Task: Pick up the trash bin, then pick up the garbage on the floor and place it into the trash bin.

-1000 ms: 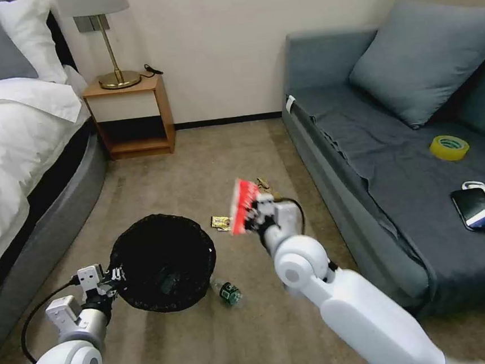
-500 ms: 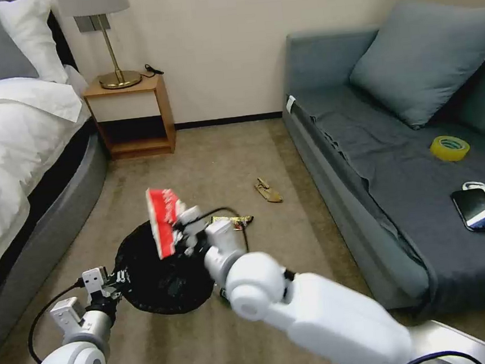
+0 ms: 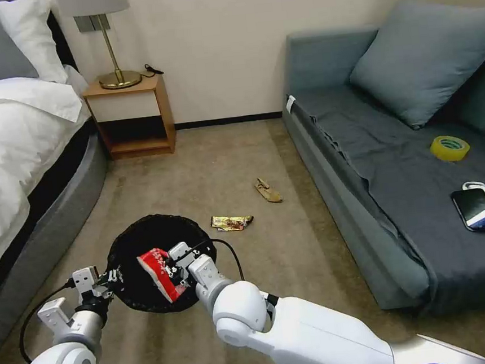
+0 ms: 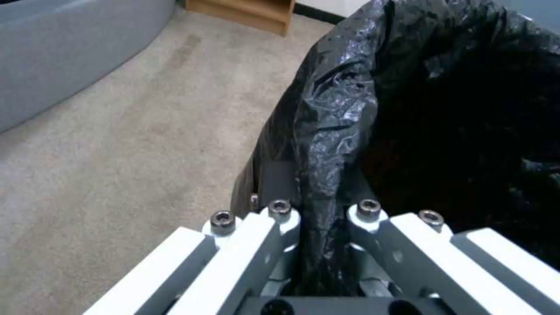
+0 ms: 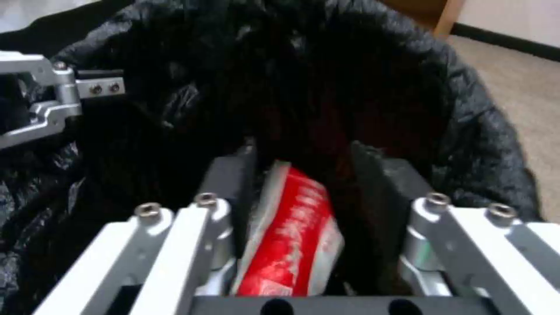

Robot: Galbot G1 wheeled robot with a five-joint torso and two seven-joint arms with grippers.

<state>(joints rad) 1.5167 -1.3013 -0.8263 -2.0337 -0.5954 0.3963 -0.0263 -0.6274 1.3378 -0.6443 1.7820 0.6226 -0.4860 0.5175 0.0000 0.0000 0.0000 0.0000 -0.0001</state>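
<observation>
Right end effector (image 3: pixel 168 268) sits over the mouth of the trash bin (image 3: pixel 130 254); on my right wrist feed its fingers (image 5: pixel 233 192) are spread, with the red-and-white carton (image 5: pixel 292 236) lying between them, touching one and clear of the other. My left end effector (image 3: pixel 106 279) is pinching the bin's left rim through the wrinkled black bag (image 4: pixel 332 131), holding the bin at my left. Outward on the carpet (image 3: pixel 218 167), the gold wrapper (image 3: pixel 232 222) lies just beyond the bin, and the tan scrap (image 3: pixel 268 191) farther out, near the sofa (image 3: pixel 402 190).
</observation>
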